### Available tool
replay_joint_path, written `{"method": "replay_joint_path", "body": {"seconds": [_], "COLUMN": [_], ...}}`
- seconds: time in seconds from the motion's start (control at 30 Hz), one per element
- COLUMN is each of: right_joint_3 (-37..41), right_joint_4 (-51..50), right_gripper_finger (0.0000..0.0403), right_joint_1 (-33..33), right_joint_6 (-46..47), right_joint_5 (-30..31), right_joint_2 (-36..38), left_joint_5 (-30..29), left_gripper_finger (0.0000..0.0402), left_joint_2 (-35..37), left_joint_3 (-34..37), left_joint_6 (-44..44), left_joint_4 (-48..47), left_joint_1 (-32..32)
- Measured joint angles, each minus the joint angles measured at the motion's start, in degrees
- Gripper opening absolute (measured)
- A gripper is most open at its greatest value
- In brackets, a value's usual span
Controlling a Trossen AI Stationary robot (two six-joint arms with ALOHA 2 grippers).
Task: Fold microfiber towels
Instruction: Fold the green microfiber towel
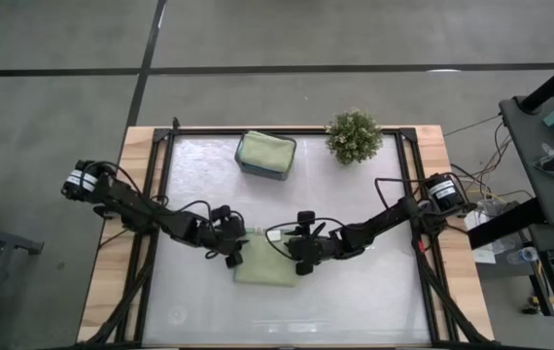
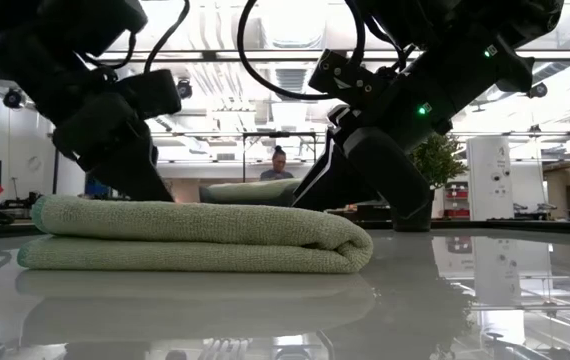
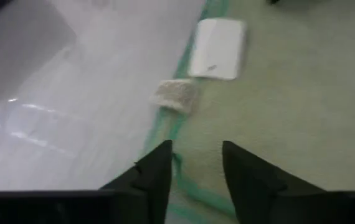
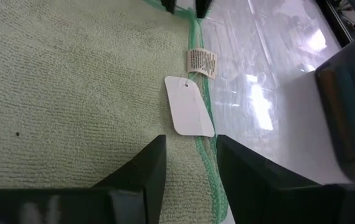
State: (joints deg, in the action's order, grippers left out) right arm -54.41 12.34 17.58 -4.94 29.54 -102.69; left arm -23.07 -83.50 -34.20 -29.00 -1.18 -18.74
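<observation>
A light sage green microfiber towel (image 1: 265,267) lies folded on the glass table top; in the low view the towel (image 2: 195,235) shows two thick layers, with the rounded fold at one end. Its green hemmed edge carries a white tag (image 4: 189,106) and a small label (image 3: 176,94). My left gripper (image 3: 196,158) stands open over that edge at the towel's left far corner. At the right far corner my right gripper (image 4: 190,152) is open over the same edge. A second green towel (image 1: 265,151) lies in a dark tray at the back. My left gripper comes slanting down from the table's left with a finger on either side of the hemmed edge (image 3: 184,186); whether the tips touch the towel I cannot tell. My right gripper slants down from the right, astride the hemmed edge (image 4: 208,168); touch I cannot tell.
The dark tray (image 1: 254,171) stands at the back middle, with a small potted plant (image 1: 353,136) to its right. Black frame rails (image 1: 160,194) run along the table's sides. A person (image 2: 278,165) shows far off in the room behind.
</observation>
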Motion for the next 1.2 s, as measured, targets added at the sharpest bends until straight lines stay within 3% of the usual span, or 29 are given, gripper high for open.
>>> {"method": "replay_joint_path", "body": {"seconds": [0.13,0.27,0.43,0.77,1.2], "right_joint_3": [0.0,0.0,0.0,0.0,0.04], "right_joint_4": [0.0,0.0,0.02,0.02,0.22], "right_gripper_finger": [0.0132,0.0132,0.0132,0.0132,0.0132], "right_joint_1": [0.0,0.0,0.0,0.0,0.0], "right_joint_6": [0.04,0.03,0.01,0.01,0.01], "right_joint_5": [0.0,0.0,0.0,0.0,0.0], "right_joint_2": [0.0,-0.01,-0.02,-0.02,-0.04], "left_joint_5": [-1.68,-1.7,-1.71,-1.95,-9.6], "left_gripper_finger": [0.0159,0.0159,0.0128,0.0009,0.0001], "left_joint_2": [-0.41,-1.2,-2.47,-2.14,4.87], "left_joint_3": [0.24,0.58,0.35,0.05,-0.08], "left_joint_6": [0.64,0.86,0.88,0.86,-2.17], "left_joint_4": [-1.29,-0.47,-0.21,0.18,-6.54], "left_joint_1": [0.03,0.02,0.02,0.02,0.67]}}
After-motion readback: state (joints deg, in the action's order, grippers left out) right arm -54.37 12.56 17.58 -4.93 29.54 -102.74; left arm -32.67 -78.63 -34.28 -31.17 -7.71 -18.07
